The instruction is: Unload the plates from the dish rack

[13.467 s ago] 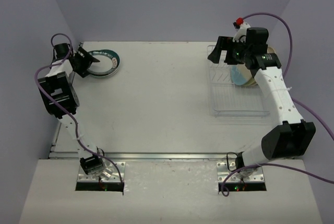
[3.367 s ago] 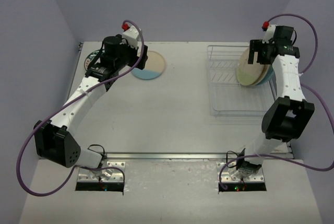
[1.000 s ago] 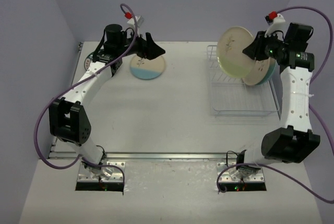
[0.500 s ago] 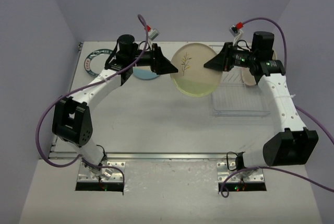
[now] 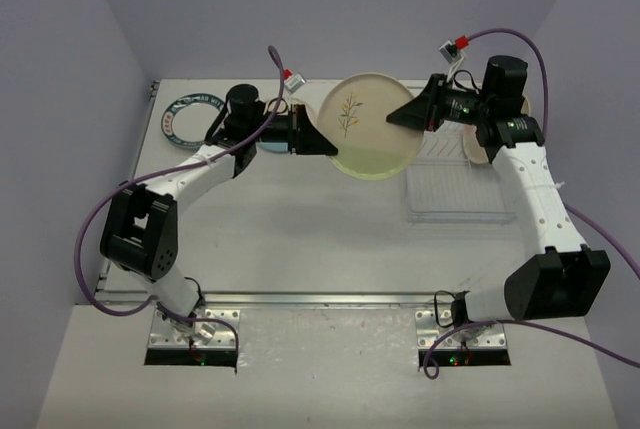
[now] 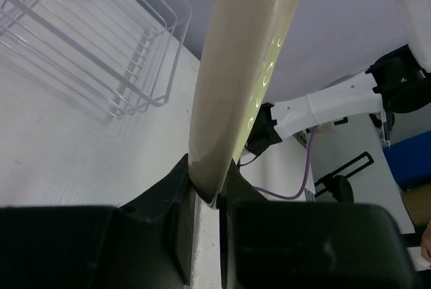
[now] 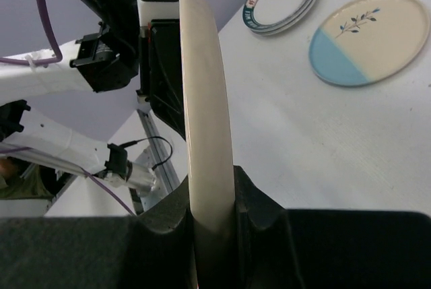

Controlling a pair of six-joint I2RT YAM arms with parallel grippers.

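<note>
A: The cream plate (image 5: 366,127) looks like glazed ceramic, smooth and a little glossy.
B: Yes. The dish rack (image 5: 460,201) beside it is clear plastic with thin shiny metal wires; the table (image 5: 300,239) under the rack is matt white.

Illegible white lettering around the border of the green-rimmed plate (image 7: 283,1)

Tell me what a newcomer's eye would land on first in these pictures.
The cream plate with its sprig pattern stands out first. It hangs tilted in the air over the far middle of the table, pinched at its rim by the left gripper on one side and the right gripper on the other. Next come the green-rimmed plate, lying at the far left corner, and the dish rack at the right.
</note>
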